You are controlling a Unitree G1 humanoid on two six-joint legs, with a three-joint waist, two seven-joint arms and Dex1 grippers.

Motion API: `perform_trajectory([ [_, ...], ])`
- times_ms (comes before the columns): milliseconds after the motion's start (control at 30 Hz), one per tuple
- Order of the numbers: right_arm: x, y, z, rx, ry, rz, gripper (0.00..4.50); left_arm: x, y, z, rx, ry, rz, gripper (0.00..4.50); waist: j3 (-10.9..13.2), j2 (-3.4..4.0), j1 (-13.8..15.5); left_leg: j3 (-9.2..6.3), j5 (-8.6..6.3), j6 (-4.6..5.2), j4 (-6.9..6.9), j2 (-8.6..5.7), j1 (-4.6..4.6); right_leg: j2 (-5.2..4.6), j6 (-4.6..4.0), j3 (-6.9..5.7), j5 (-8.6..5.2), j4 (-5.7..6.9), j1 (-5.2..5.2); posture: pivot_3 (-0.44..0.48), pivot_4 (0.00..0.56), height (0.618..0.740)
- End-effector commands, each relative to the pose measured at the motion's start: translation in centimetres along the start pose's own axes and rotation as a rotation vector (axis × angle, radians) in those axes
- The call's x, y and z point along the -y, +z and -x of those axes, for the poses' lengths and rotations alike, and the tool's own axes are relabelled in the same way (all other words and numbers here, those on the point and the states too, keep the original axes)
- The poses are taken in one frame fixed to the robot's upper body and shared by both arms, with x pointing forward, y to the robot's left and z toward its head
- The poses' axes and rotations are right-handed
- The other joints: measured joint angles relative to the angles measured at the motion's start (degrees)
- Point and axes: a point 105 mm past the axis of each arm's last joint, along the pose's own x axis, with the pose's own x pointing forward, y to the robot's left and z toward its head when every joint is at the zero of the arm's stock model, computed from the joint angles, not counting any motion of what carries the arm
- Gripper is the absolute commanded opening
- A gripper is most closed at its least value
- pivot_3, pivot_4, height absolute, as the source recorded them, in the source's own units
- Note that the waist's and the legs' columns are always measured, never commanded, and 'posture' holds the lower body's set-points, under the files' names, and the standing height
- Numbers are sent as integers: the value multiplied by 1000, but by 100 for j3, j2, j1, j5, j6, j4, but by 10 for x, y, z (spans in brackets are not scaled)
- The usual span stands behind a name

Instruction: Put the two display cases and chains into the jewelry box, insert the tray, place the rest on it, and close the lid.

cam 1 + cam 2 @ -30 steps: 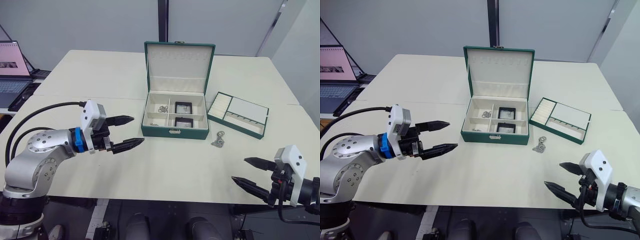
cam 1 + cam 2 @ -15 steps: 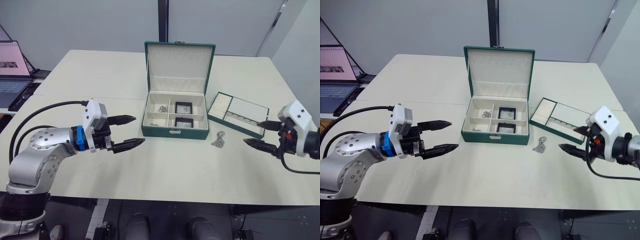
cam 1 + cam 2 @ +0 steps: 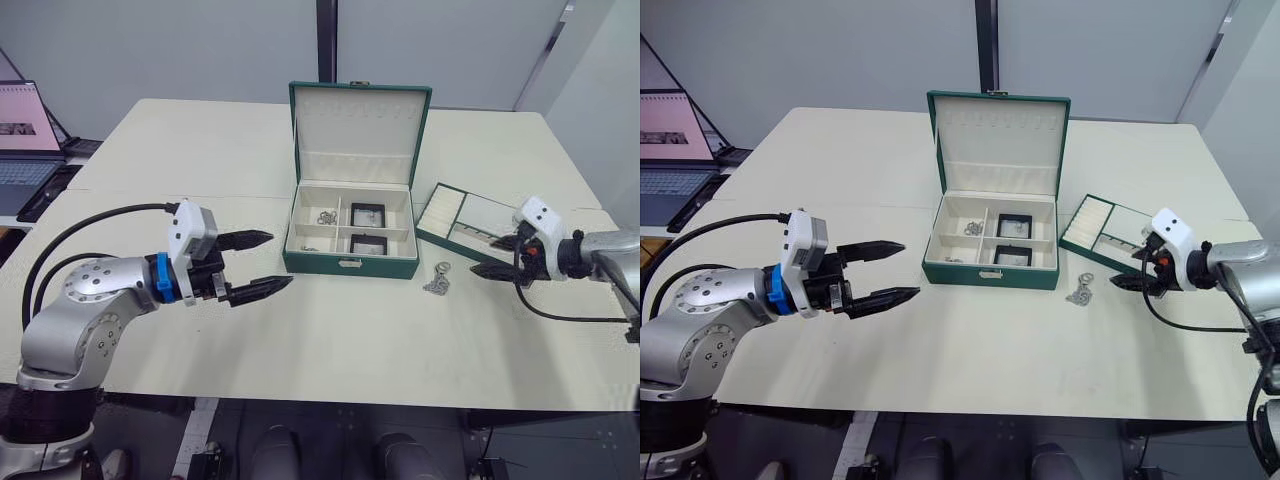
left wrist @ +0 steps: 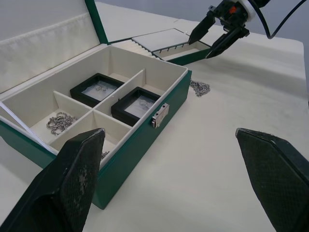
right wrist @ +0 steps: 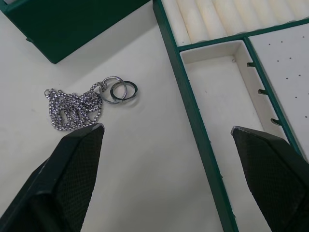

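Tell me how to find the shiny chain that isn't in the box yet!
Find the open green jewelry box mid-table. Just in front of its right corner, on the bare table beside the tray, lies a silvery chain. It is out on the tabletop; others sit inside the box.

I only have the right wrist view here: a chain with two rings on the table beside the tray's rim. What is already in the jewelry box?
Observer: Both display cases lie in the jewelry box's right-hand compartments, one behind the other.
Operator: Any chains inside?
Observer: Yes, a chain bunch sits in the rear left compartment.
Operator: Is the lid up?
Observer: The lid stands open, upright behind the box.
Operator: Where is the left gripper?
Observer: The left gripper is open above the table, left of the box, holding nothing.
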Motion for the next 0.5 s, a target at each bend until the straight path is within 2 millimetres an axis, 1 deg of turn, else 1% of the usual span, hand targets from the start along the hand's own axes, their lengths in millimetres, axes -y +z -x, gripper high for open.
perform_trajectory([
  [33, 9, 7, -2, 15, -12, 28, 4478, 2, 13, 3, 29, 9, -52, 4500, 1, 1, 0, 0, 0, 0, 1, 0, 0, 0, 0, 0, 0, 0, 2, 0, 150, 740],
  [233, 16, 6, -11, 18, -17, 21, 4478, 5, 13, 4, 28, 15, -51, 4500, 4, 6, -1, 0, 0, 0, 1, 0, 1, 0, 0, 0, 0, 1, 2, 0, 150, 740],
  [400, 18, 7, -12, 20, -13, 25, 4478, 6, 13, 5, 25, 20, -52, 4500, 4, 7, -1, 0, 0, -1, 1, 0, 1, 0, 0, 0, 0, 1, 2, 0, 150, 740],
  [500, 19, 5, -13, 18, -13, 27, 3884, 6, 13, 4, 28, 22, -53, 4500, 4, 7, -2, 1, 0, -1, 1, 0, 1, -1, 0, 0, 0, 1, 2, 0, 150, 740],
])
